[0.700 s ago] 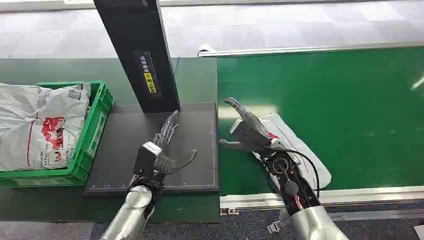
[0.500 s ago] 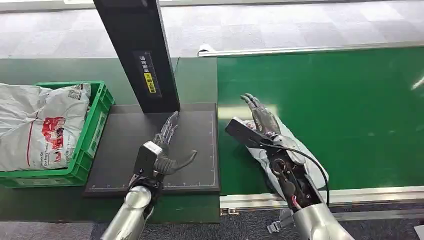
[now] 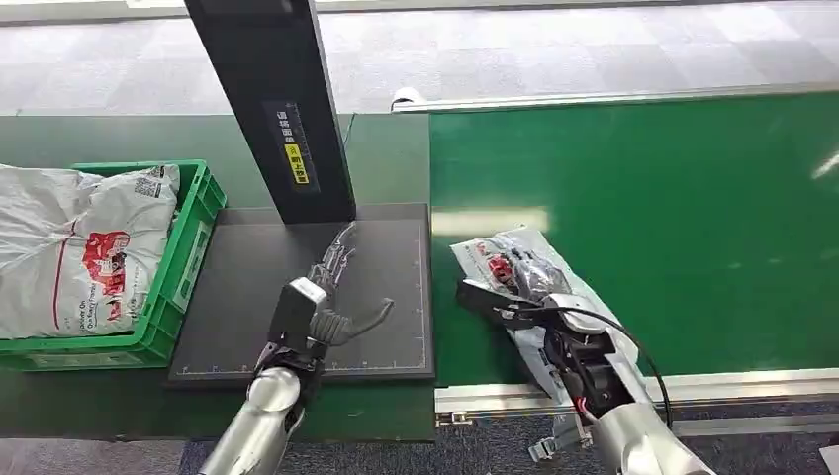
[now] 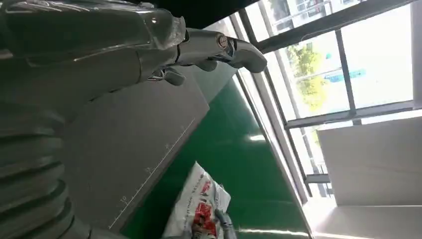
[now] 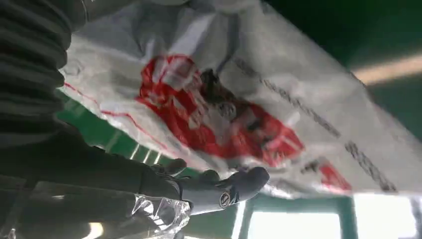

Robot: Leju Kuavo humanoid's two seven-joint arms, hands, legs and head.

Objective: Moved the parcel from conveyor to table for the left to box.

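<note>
The parcel, a white plastic mailer with red print, lies at the left end of the green conveyor belt, right beside the black mat. My right hand is on it, dark fingers laid over its printed face. In the right wrist view the parcel sits between those fingers and the thumb below its edge, but the hand is still open. My left hand hovers over the mat, holding nothing, fingers spread. The left wrist view shows the parcel beyond the mat.
A green crate with white mailers in it stands left of the mat. A black upright post rises at the mat's far edge. The belt's metal frame runs along its near side.
My right hand has turned over and come down onto the parcel, whose red printed face now shows with its left end raised. The left hand has barely moved.
</note>
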